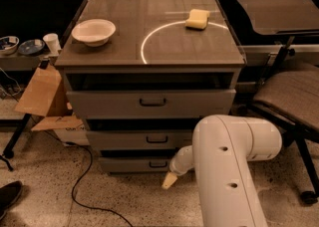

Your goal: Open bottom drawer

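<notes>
The grey cabinet (pixel 149 47) has three drawers. The bottom drawer (pixel 129 164) is the lowest, a shallow grey front with a small black bar handle (pixel 158 164), and it looks pushed in or nearly so. My white arm (pixel 229 171) reaches in from the lower right. The gripper (pixel 169 180) shows as a cream tip just below and to the right of the bottom drawer's handle, close to the floor. It is not touching the handle. The middle drawer (pixel 134 140) and top drawer (pixel 149 103) sit above.
A white bowl (pixel 93 31) and a yellow sponge (pixel 197 19) lie on the cabinet top. A chair (pixel 294 96) stands close at the right. A cardboard box (pixel 45 96) leans at the left. A black cable (pixel 82 181) runs across the floor.
</notes>
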{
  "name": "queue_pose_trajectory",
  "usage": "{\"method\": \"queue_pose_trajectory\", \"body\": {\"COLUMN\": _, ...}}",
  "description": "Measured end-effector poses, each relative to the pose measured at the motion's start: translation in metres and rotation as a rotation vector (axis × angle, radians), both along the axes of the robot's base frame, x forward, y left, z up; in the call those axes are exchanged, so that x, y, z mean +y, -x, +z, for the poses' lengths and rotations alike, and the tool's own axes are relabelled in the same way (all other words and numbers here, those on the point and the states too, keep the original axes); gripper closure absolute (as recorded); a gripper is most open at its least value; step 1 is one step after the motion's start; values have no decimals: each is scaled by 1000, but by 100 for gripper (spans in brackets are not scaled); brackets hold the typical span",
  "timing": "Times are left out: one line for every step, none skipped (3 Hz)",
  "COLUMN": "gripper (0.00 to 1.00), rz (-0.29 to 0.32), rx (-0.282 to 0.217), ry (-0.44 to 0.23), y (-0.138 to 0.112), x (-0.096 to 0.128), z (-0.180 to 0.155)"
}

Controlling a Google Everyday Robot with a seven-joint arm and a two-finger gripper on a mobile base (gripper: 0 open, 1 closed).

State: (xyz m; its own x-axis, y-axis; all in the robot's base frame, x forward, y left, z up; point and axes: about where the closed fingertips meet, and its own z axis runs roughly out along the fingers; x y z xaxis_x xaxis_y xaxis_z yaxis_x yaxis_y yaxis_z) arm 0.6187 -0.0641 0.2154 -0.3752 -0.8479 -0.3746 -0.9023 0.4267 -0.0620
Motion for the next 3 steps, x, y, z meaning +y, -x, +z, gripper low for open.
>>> {"method": "queue_pose_trajectory", "body": {"gripper": 0, "rz": 16, "rx": -1, "ry": -9, "y": -12, "x": 11, "z": -6}}
{"method": "queue_pose_trajectory", "body": {"gripper": 0, "rz": 22, "rx": 32, "ry": -7, "y": -18, "x": 16, "z": -16}}
{"method": "queue_pose_trajectory", "body": {"gripper": 0, "rz": 31, "rx": 28, "ry": -29, "y": -30, "x": 31, "z": -14}}
